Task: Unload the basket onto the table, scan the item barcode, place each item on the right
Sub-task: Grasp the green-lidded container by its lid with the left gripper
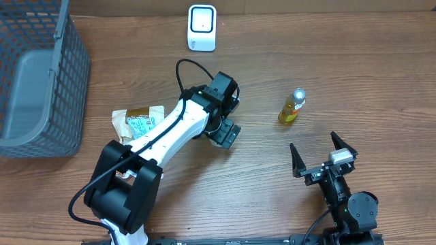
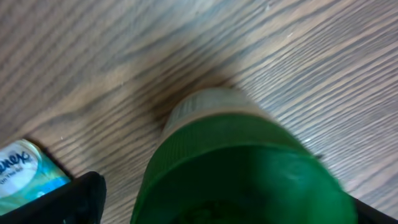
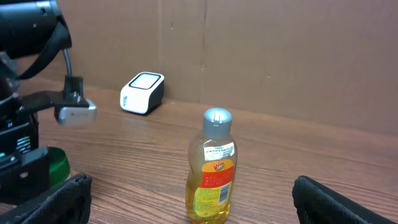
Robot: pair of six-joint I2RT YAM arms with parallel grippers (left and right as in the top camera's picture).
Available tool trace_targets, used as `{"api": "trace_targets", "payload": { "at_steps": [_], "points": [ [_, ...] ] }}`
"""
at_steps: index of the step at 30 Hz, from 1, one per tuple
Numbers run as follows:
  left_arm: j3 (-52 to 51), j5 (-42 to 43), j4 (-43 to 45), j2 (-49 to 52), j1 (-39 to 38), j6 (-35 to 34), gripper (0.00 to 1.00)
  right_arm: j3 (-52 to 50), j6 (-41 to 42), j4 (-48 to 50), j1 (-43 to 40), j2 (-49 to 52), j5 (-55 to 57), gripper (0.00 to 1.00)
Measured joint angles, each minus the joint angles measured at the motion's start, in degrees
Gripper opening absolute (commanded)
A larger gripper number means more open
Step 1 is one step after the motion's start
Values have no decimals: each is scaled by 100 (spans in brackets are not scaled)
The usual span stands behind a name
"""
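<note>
Table: brown wood-grain table (image 1: pixel 354 61), bare in the middle.
Room: a flat cardboard-coloured wall stands behind the table's far edge.
Basket: a grey mesh basket (image 1: pixel 41 75) sits at the far left corner.
Scanner: the white barcode scanner (image 1: pixel 202 27) stands by the far edge, well apart from both arms.
Item: a green-lidded container (image 2: pixel 242 174) stands on the wood mid-table, under the left gripper (image 1: pixel 225 133).
Left hand: jaws apart around the green lid, with a gap showing on one side.
Right hand: the right gripper (image 1: pixel 318 155) has its fingers spread wide and holds nothing.
Bottle: a yellow bottle (image 3: pixel 211 168) with a silver cap stands upright just beyond the right gripper.
In the way: the left arm crosses over a tissue pack (image 2: pixel 25 171) and a brown pouch (image 1: pixel 146 112).
Writing: "nex" shows on the tissue pack. The bottle's red logo looks like "Vim".
</note>
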Motion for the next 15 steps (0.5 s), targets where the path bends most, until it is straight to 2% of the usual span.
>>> {"api": "trace_targets", "payload": {
  "at_steps": [4,14,15],
  "points": [
    [-55,-20,192,0,0,-146,93,0,0,0,-2,0,2,100],
    [-55,-22,295,0,0,-787,66,0,-2,2,-2,0,0,100],
    [-52,-39,286,0,0,-870,66,0,0,-2,-2,0,2,100]
  ]
}}
